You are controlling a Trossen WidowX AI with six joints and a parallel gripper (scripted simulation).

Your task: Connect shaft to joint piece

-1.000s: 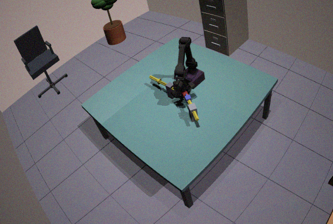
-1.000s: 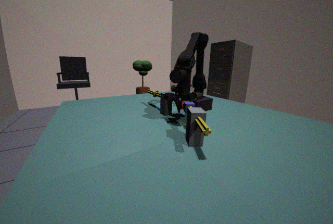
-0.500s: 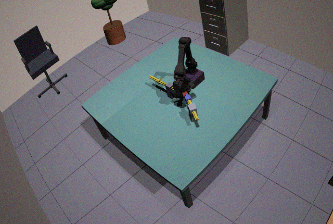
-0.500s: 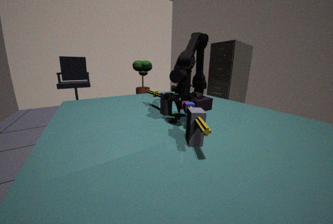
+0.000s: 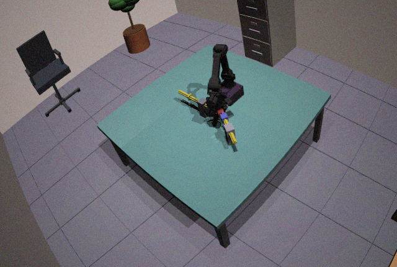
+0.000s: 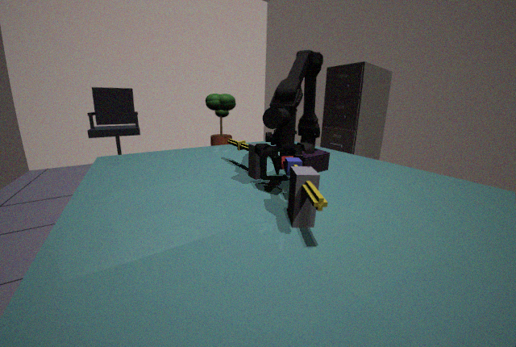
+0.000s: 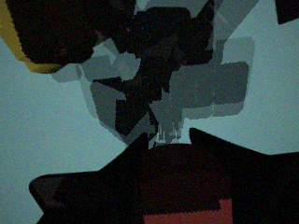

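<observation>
The red joint piece [image 5: 221, 110] [image 6: 286, 162] [image 7: 187, 218] sits between the fingers of my gripper [image 7: 167, 135], which is shut on it. The direction of its opening is hidden by the fingers. A blue hinge part [image 5: 223, 116] [image 6: 293, 164] joins it to the yellow first shaft [image 5: 232, 137] [image 6: 314, 195], which passes through a grey block [image 5: 229, 127] [image 6: 303, 201]. The yellow second shaft [image 5: 183, 93] [image 6: 237, 144] runs through the second grey block [image 6: 253, 162] at an angle to the first. Its inner end is mostly hidden behind the arm in the top and exterior views.
The dark purple arm base [image 5: 236, 92] [image 6: 318, 160] stands on the green table [image 5: 179, 161] [image 6: 166, 285] close behind the joint. The arm reaches down between the two blocks, and the second block is very near the gripper. A collar on the second shaft lies outside its block.
</observation>
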